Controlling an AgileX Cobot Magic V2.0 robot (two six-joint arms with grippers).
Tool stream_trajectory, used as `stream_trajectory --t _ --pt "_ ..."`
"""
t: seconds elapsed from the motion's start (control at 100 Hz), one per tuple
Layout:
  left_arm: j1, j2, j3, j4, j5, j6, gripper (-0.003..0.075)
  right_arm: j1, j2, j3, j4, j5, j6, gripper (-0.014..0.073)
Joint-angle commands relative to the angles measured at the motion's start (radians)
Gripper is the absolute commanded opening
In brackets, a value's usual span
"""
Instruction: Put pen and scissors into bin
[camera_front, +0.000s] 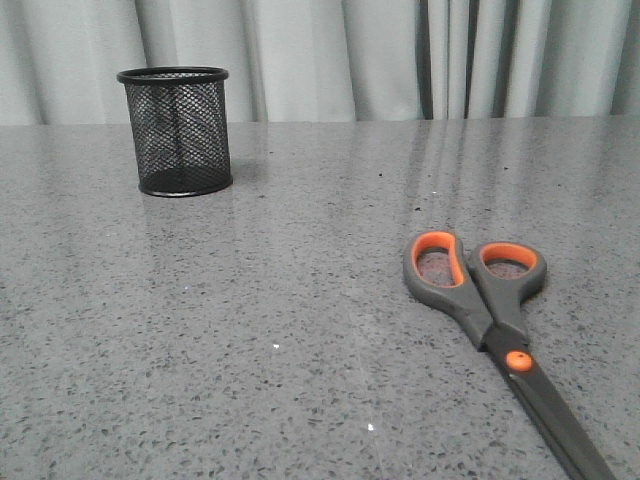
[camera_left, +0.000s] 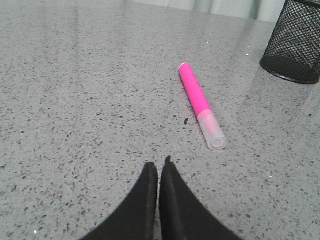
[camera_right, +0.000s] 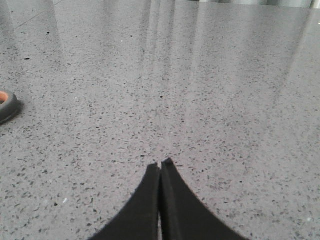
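Nothing is grasped yet; I judge this is step 1, the reach. Both the left claw (camera_left: 159, 167) and the right claw (camera_right: 160, 167) are pressed together, holding nothing. The pen (camera_left: 201, 105) lies on the surface (camera_left: 75, 100) ahead of the left claw, with the bin (camera_left: 295, 42) beyond it. The scissors (camera_front: 490, 325) lie beside the right claw. Next, the left claw must widen and straddle the pen.

A staged test bench rather than a home is suggested. A bare grey speckled stone tabletop (camera_front: 250, 330) is seen, backed by pale pleated curtains (camera_front: 330, 55) across the frame's top.
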Motion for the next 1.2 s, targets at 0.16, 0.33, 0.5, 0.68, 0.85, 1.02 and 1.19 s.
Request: stream_trajectory --t 0.16,0.33,0.5,0.68,0.85,1.02,1.19 --pt "0.001 -0.034 0.043 -0.013 -0.036 -0.009 -0.0019 -0.005 -0.020 0.014 -0.002 -0.041 -0.007 -0.0070" --pt "0.001 -0.034 0.043 -0.013 -0.036 -0.009 -0.0019 -0.005 -0.020 0.014 -0.002 -0.041 -0.007 -0.0069" --pt "0.001 -0.034 0.043 -0.013 -0.036 -0.009 -0.0019 -0.005 -0.020 0.014 -0.002 -0.041 -0.007 -0.0069" --pt "0.001 -0.034 0.043 -0.013 -0.036 -0.009 -0.0019 -0.005 -0.020 0.014 -0.032 -0.057 -0.007 -0.0070" --pt "0.001 -0.034 0.043 -0.013 -0.036 -0.009 -0.0019 -0.005 -0.020 0.014 -0.060 -0.271 -0.007 -0.0070" --pt "0.001 -0.034 0.043 0.039 -0.065 -0.007 -0.0019 -0.005 -0.020 0.014 0.150 -0.527 -0.007 -0.0069" --pt "-0.001 -0.034 0.043 -0.125 -0.278 -0.007 -0.0019 -0.005 -0.020 0.014 0.362 -0.574 0.015 -0.0069"
